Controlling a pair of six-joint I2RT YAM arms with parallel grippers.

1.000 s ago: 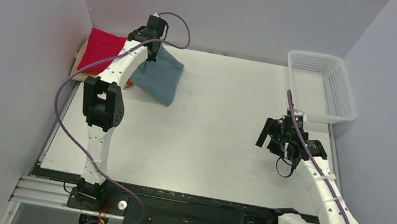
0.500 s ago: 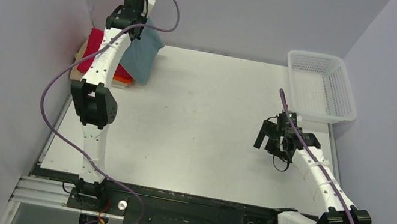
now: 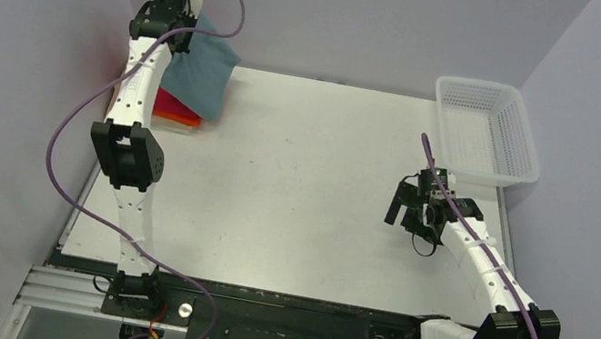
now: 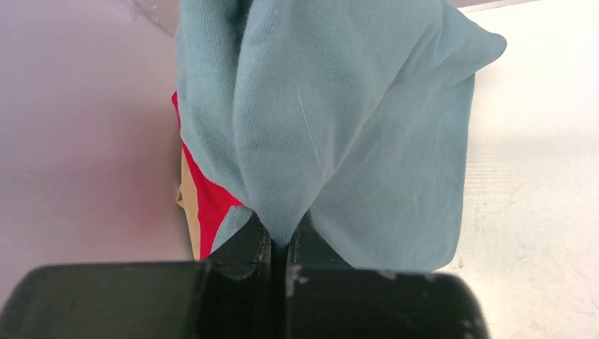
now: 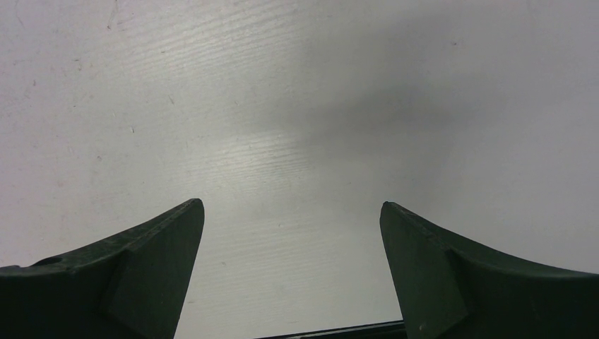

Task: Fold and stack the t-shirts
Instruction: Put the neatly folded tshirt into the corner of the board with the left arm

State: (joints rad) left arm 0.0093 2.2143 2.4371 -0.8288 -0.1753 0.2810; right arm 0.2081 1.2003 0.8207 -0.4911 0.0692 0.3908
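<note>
At the far-left corner: the left gripper (image 3: 174,8) hangs high over the pile of shirts, close to the back wall.
Left gripper state: clenched tight on a pinched fold of the teal-blue t-shirt (image 4: 367,141), which drapes down from its jaws.
Teal-blue t-shirt: already folded, but in the air rather than laid down. Its lower edge seems to trail over the pile's right side, though the top view does not settle whether it touches.
Stack: the red t-shirt (image 4: 212,198) lies on top, with an edge of the orange t-shirt (image 3: 181,119) showing beneath it and the beige t-shirt (image 4: 185,205) at the bottom (only a sliver of that one shows in the wrist view).
Right gripper (image 3: 412,214): jaws spread wide over the bare table (image 3: 303,188), grasping nothing, well apart from the shirts.
Basket (image 3: 487,132): white mesh, in the far-right corner, well apart from the stack.
Done so far: three shirts folded and piled, and the fourth folded and carried to the pile.
Left to do: lay the teal one flat and square on the red, then let go. No other loose shirt is in view, so this is probably the last.
</note>
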